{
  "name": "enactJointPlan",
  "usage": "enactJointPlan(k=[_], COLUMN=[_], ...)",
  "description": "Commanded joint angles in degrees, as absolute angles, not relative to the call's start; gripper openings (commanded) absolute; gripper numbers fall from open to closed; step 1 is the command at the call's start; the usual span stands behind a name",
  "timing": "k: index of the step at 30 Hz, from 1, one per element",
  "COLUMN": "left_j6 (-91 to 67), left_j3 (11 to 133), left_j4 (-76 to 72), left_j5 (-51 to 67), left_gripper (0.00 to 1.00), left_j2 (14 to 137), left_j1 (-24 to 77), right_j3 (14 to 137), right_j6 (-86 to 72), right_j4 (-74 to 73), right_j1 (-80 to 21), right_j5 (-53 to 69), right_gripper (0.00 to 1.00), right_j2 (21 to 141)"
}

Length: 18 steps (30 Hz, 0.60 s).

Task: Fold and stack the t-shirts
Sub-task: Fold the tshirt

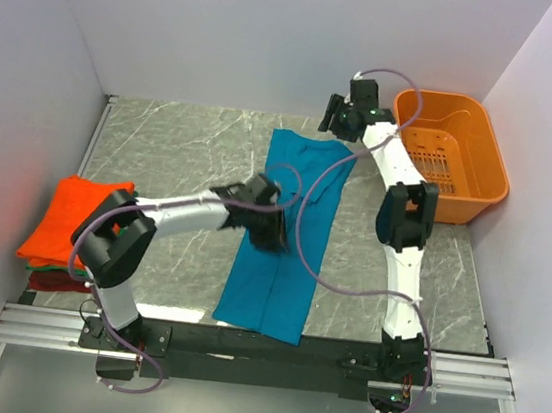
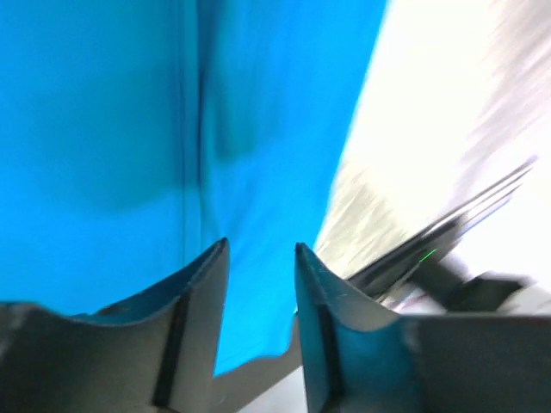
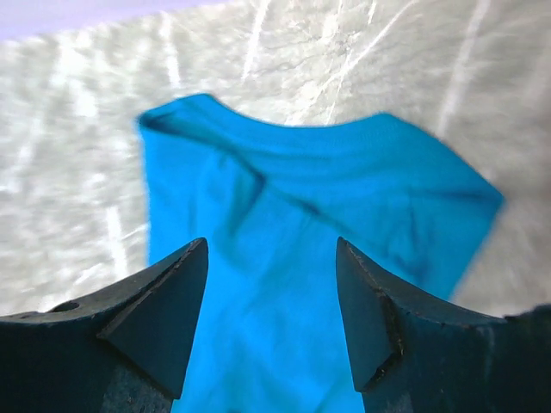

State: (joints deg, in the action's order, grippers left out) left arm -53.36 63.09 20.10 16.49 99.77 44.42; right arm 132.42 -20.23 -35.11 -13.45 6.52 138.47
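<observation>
A teal-blue t-shirt (image 1: 287,238) lies as a long strip down the middle of the grey marble table (image 1: 182,155). My left gripper (image 1: 271,231) hovers over the strip's middle. In the left wrist view the left gripper (image 2: 261,245) is open, with only blue cloth (image 2: 129,129) below the gap. My right gripper (image 1: 332,116) is above the shirt's far end. In the right wrist view the right gripper (image 3: 271,241) is partly open and empty above the collar end (image 3: 293,198). At the left lies a stack of folded t-shirts, orange (image 1: 73,217) on top and dark red (image 1: 50,282) beneath.
An orange plastic basket (image 1: 459,189) stands at the back right, next to the right arm's elbow. White walls close off the back and both sides. A metal rail (image 1: 238,348) runs along the near edge, where both arm bases are bolted.
</observation>
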Motion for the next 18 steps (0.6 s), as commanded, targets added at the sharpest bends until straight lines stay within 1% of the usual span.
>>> enactJointPlan(k=[1,3,5,6,8,9,10,11,13,16,18], left_j6=[-51.77,-51.25,-50.81,-49.50,-47.56,-45.20,-43.78,-42.20,-38.42,-34.90,-33.05], left_j3=[71.16,74.78,81.63,86.26,91.47,94.37,99.18,101.32,107.89,116.17,121.17], left_j4=[18.72,19.60,21.61,21.71,22.06,23.54,23.12,22.42,22.06,22.32,22.67], left_j5=[14.43,11.17,8.28,8.61,8.27,8.52,9.22,10.19,12.91,17.48,21.33], left_gripper=[0.44,0.46,0.47,0.47,0.48,0.48,0.49,0.49,0.50,0.54,0.56], left_j2=[97.29,100.44,103.69,107.63,111.78,116.15,118.19,120.13,125.58,132.70,137.52], left_j1=[36.75,32.45,28.15,26.73,24.36,22.34,21.45,19.97,18.64,16.27,15.21], right_j3=[127.64,122.27,117.63,115.94,110.17,108.21,106.45,103.65,101.61,98.97,97.30], right_j6=[-23.63,-25.31,-26.36,-26.54,-26.72,-26.63,-26.63,-26.80,-26.98,-27.60,-28.04], right_j4=[-35.33,-36.30,-37.18,-37.26,-35.44,-34.46,-32.89,-32.26,-31.38,-30.85,-30.50], right_j1=[-13.10,-13.10,-13.18,-13.10,-13.18,-13.10,-13.10,-13.10,-13.01,-12.92,-13.01], right_j5=[2.73,1.32,0.53,0.70,1.23,1.58,1.67,1.58,1.67,2.37,1.24], right_gripper=[0.68,0.67,0.65,0.63,0.61,0.60,0.60,0.59,0.58,0.52,0.52], right_j2=[125.88,122.35,120.07,119.19,116.56,115.50,114.62,113.39,112.68,113.29,113.55])
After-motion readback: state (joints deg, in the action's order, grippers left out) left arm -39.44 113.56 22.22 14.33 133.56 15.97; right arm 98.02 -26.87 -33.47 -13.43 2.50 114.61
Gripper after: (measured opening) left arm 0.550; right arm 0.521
